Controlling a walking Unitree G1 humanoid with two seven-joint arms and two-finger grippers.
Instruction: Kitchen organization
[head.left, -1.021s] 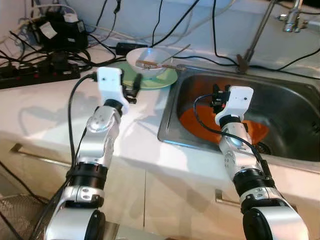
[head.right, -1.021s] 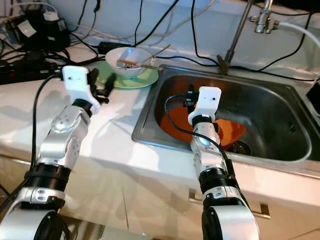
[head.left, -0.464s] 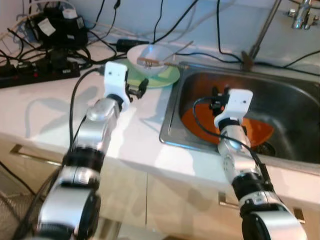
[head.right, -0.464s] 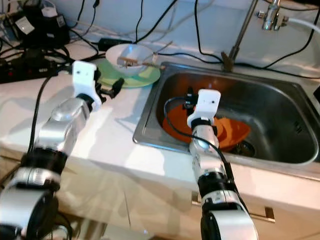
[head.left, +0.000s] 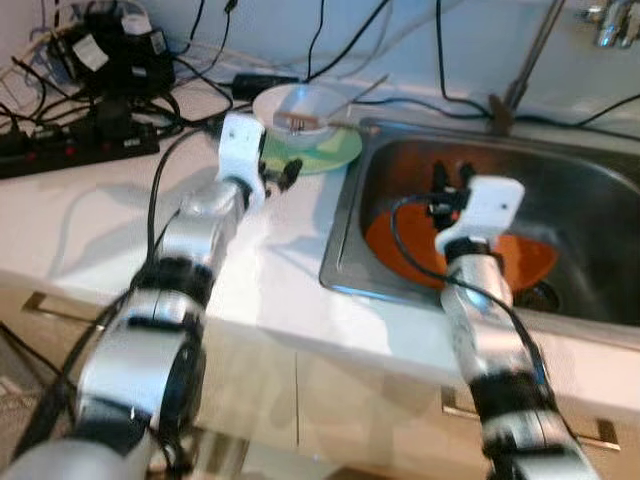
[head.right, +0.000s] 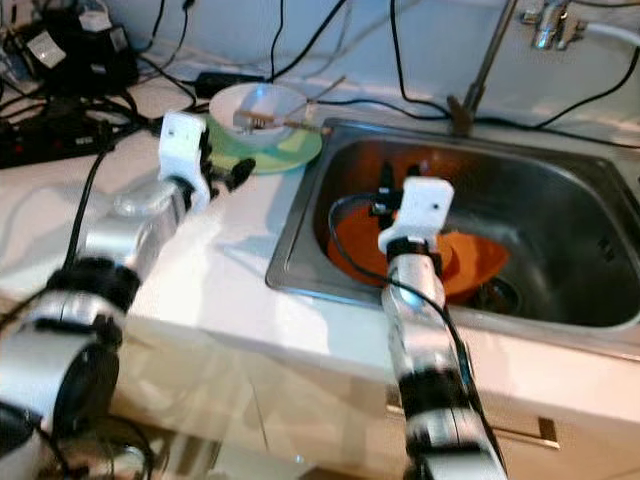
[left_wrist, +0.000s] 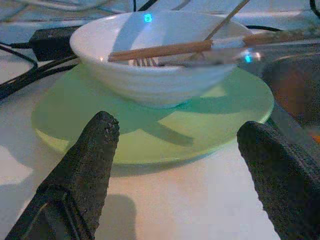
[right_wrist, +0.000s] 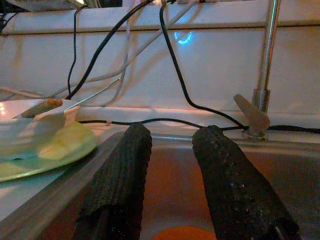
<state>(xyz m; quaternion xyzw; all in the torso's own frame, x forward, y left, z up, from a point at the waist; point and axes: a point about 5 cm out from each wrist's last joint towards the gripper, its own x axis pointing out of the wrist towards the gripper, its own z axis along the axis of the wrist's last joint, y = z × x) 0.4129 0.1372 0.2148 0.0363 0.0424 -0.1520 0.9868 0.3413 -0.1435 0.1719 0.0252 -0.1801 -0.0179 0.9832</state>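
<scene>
A white bowl (head.left: 300, 104) stands on a pale green plate (head.left: 337, 154) on the counter, just left of the sink. Wooden chopsticks (left_wrist: 160, 50) and a metal utensil lie across the bowl's rim. My left gripper (head.left: 283, 172) is open and low over the counter. Its fingertips sit just short of the plate's near edge (left_wrist: 125, 150), one to each side. An orange plate (head.left: 400, 240) lies at the bottom of the steel sink (head.left: 590, 190). Above it hangs my right gripper (head.left: 448, 190), open a little with nothing between its fingers (right_wrist: 120, 175).
A faucet pipe (head.left: 520, 70) rises behind the sink. Black cables (head.left: 440, 60) run along the back wall and counter. At the far left are a power strip (head.left: 70, 155) and a black adapter box (head.left: 110, 60). The white counter (head.left: 90, 210) has bare room at the front left.
My left arm has reached forward, bringing its open gripper right up to the green plate's edge. The camera has shifted a little. The right gripper stays over the sink.
</scene>
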